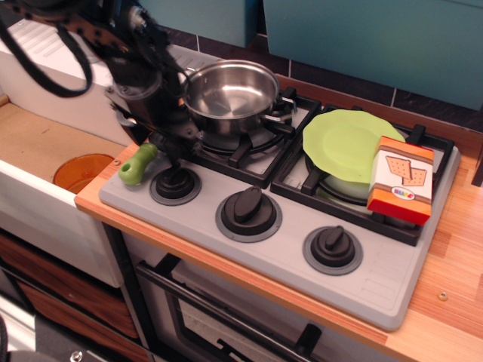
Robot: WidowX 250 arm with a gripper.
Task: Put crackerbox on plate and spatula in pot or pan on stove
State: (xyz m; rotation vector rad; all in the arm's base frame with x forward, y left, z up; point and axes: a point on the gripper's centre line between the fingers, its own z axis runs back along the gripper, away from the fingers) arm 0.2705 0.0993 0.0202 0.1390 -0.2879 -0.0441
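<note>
My gripper (162,143) is low over the spatula (138,164), at the stove's (362,283) left front corner. I cannot tell if it is open or closed. The green handle points toward the front left; the blade is hidden under me. The pot (230,94) sits just behind on the back burner. A black knob (175,182) is right beside. The crackerbox (401,179) leans on the plate (343,142), far right.

A light wooden countertop (445,271) carries the grey toy stove (377,283) with three black round knobs along its front.
</note>
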